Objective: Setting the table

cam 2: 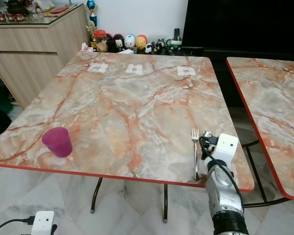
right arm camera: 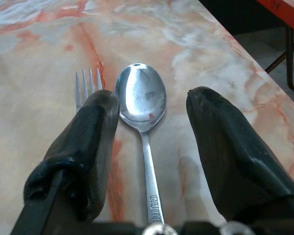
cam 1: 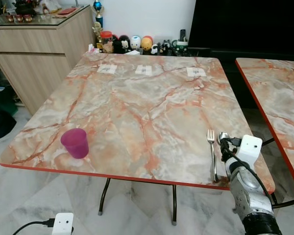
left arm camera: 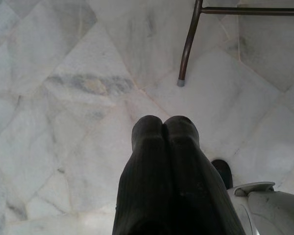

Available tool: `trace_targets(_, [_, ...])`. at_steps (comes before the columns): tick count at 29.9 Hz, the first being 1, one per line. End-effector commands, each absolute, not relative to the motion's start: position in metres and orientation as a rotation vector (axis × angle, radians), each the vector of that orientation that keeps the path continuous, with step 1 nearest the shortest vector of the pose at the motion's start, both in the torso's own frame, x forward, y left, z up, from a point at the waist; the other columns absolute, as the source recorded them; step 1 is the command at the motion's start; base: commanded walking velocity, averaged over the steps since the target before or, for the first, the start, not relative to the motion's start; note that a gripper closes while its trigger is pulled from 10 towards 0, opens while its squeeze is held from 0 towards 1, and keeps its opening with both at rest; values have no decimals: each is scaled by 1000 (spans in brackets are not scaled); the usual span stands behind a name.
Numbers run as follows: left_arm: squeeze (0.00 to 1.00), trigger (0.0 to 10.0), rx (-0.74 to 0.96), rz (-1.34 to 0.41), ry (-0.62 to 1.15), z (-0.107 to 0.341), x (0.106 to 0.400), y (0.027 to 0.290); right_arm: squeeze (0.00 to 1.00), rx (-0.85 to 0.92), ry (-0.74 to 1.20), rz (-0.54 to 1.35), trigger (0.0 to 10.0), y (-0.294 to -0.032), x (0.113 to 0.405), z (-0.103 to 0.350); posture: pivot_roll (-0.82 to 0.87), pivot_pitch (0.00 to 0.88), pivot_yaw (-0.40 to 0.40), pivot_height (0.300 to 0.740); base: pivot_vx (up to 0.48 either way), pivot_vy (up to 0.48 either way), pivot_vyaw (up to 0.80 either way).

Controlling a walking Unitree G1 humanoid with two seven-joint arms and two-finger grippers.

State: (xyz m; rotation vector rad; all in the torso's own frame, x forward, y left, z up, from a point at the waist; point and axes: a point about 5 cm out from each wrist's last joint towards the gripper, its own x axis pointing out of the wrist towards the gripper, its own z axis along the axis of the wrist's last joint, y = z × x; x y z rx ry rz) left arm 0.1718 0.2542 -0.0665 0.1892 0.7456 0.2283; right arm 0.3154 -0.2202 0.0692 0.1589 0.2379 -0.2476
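Observation:
A silver fork (cam 1: 211,147) lies near the front right edge of the marble table (cam 1: 147,98), tines pointing away from me. Just right of it a silver spoon (right arm camera: 140,95) lies flat on the table, bowl up. My right gripper (right arm camera: 152,100) hovers low over the spoon, open, with one finger (right arm camera: 95,122) over the fork's side and the other (right arm camera: 220,132) on the spoon's far side; the spoon handle runs back between them. A purple cup (cam 1: 75,142) stands upright at the front left corner. My left gripper (left arm camera: 164,122) hangs shut over the floor.
A second marble table (cam 1: 279,93) stands close on the right with a narrow gap between. Three paper tags (cam 1: 143,70) lie along the far edge. A wooden sideboard (cam 1: 39,49) is at the left, figurines (cam 1: 132,44) at the back. A white camera on my left wrist is above the floor.

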Motion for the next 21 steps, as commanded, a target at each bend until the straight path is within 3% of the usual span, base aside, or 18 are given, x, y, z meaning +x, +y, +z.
trace_targets(1, [0, 10000, 195, 224, 753, -68, 169, 255, 0, 165, 257, -249, 10000, -222, 314, 66, 20, 0, 11, 740, 0, 0, 0])
trace_targets(21, [0, 10000, 199, 242, 752, -66, 168, 261, 0, 182, 323, -271, 10000, -222, 323, 62, 37, 0, 16, 740, 0, 0, 0])
